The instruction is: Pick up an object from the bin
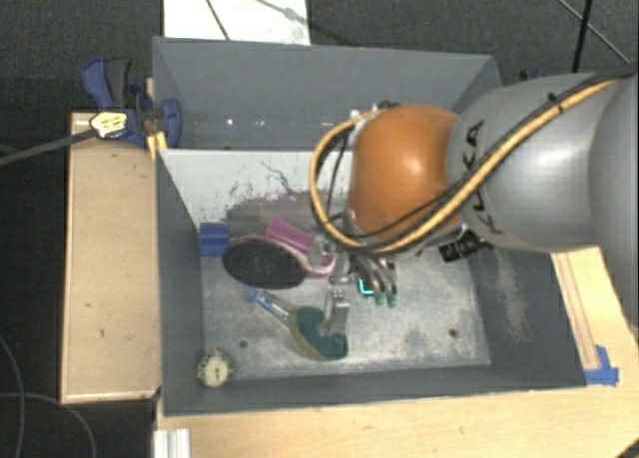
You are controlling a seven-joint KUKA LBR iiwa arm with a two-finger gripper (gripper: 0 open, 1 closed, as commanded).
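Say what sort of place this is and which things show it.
Probably a robotics lab: a KUKA arm reaches into a grey metal bin holding loose items like a dark oval disc.

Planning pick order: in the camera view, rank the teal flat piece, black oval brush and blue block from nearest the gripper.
1. Teal flat piece, at the gripper, toward the front.
2. Black oval brush, up and left of it.
3. Blue block, farthest left.

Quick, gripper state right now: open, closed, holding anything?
Gripper: open or closed cannot be told. It is down at the dark teal rounded thing near the front of the bin.
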